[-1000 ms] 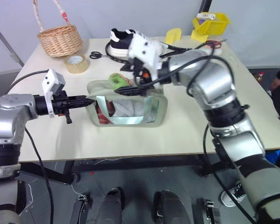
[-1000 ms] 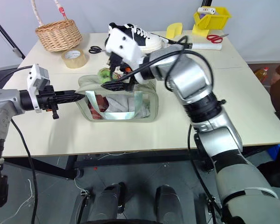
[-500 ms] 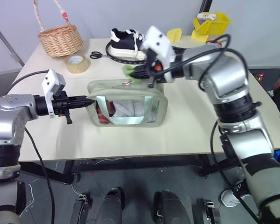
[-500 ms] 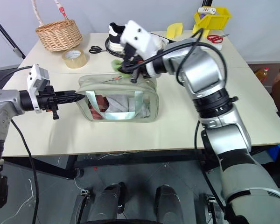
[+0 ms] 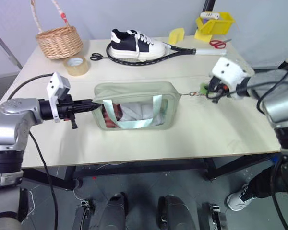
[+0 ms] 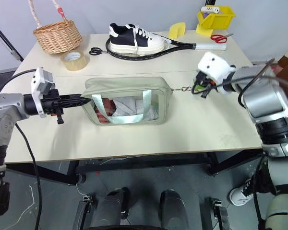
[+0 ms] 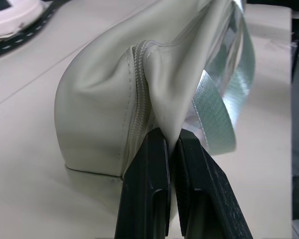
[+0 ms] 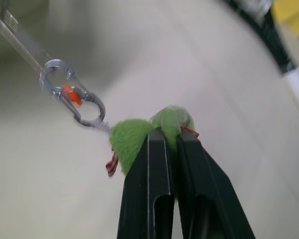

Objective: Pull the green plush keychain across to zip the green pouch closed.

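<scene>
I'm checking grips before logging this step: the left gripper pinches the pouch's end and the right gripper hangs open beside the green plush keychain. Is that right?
Not quite. The right gripper is shut on the green plush keychain, not open beside it; the right wrist view shows this. The left gripper does pinch the end of the green pouch.

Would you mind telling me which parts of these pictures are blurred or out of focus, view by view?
Right wrist view: the green plush keychain and metal clip are fairly sharp, while the green pouch and racket behind are soft. Left wrist view: the pouch seam is crisp, the shoe blurred. Left eye view: mostly sharp, but the right gripper is blurred by motion, with soft shadows under the pouch.
</scene>
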Controlling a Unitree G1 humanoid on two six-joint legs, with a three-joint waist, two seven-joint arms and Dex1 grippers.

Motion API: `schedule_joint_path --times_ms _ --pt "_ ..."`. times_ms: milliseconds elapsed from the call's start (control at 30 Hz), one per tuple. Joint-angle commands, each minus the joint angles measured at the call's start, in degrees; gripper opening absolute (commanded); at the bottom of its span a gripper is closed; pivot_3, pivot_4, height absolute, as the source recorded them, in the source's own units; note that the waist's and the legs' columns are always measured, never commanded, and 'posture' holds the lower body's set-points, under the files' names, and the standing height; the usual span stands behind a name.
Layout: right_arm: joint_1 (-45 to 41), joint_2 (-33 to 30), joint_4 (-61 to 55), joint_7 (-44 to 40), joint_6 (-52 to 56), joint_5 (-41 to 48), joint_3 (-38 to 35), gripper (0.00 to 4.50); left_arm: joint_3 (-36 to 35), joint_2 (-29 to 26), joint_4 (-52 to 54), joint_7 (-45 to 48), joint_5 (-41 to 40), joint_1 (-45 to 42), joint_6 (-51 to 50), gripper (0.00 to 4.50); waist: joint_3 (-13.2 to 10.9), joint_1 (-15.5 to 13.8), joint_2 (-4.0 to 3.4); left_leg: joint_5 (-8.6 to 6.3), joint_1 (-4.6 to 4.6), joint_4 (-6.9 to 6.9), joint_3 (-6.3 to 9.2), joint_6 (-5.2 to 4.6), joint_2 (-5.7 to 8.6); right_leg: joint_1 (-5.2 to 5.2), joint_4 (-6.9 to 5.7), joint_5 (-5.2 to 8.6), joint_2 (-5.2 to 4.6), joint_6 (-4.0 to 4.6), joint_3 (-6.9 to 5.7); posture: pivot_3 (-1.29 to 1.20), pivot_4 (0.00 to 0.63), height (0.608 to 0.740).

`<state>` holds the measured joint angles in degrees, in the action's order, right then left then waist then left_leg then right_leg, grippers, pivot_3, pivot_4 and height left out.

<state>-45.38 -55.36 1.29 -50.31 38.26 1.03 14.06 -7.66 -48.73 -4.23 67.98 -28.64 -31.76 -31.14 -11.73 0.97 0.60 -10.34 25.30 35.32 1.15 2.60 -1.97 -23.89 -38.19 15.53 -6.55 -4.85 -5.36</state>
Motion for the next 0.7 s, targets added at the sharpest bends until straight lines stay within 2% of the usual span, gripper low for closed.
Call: schedule_joint_path --times_ms 33,300,467,567,700 --pt "4.1 0.2 -6.8 0.7 2.9 -1.1 -0.5 0.09 -3.7 -2.3 0.1 -2.0 -0.3 1.0 -1.3 0.00 0.0 0.0 0.01 0.00 -0.01 0.00 0.00 0.00 0.00 0.00 -0.01 0.00 0.00 0.00 0.00 0.00 0.150 0.740" --pt "9.9 9.6 -12.1 4.1 4.4 -5.1 7.2 0.09 -3.6 -2.4 1.7 -3.4 -1.7 0.9 -2.7 0.00 0.0 -0.1 0.01 0.00 -0.02 0.07 0.01 0.00 -0.02 0.03 -0.01 0.00 0.02 0.00 0.01 0.00 0.150 0.740" --pt "8.5 10.4 -9.9 4.0 3.8 -6.2 6.6 0.09 -3.8 -2.2 2.9 -4.2 -2.4 1.4 -3.3 0.00 0.0 -0.1 0.01 0.00 -0.03 0.09 0.01 0.00 -0.02 0.06 -0.01 0.00 0.02 0.00 0.01 0.00 0.150 0.740" --pt "5.3 9.7 -8.2 2.0 6.6 -2.4 1.2 0.98 -3.9 -2.2 4.1 -4.5 -3.0 1.6 -4.1 0.00 0.0 -0.2 0.01 0.00 -0.03 0.09 0.01 0.00 -0.02 0.06 -0.01 0.00 0.02 0.00 0.01 0.00 0.150 0.740" --pt "0.9 8.4 -5.6 -0.3 8.7 3.6 -8.0 2.93 -4.5 -2.3 6.7 -4.7 -4.9 2.3 -6.3 0.00 0.0 -0.2 0.01 0.00 -0.01 0.11 0.01 0.00 -0.02 0.07 0.01 0.00 0.02 0.00 0.01 0.00 0.150 0.740"
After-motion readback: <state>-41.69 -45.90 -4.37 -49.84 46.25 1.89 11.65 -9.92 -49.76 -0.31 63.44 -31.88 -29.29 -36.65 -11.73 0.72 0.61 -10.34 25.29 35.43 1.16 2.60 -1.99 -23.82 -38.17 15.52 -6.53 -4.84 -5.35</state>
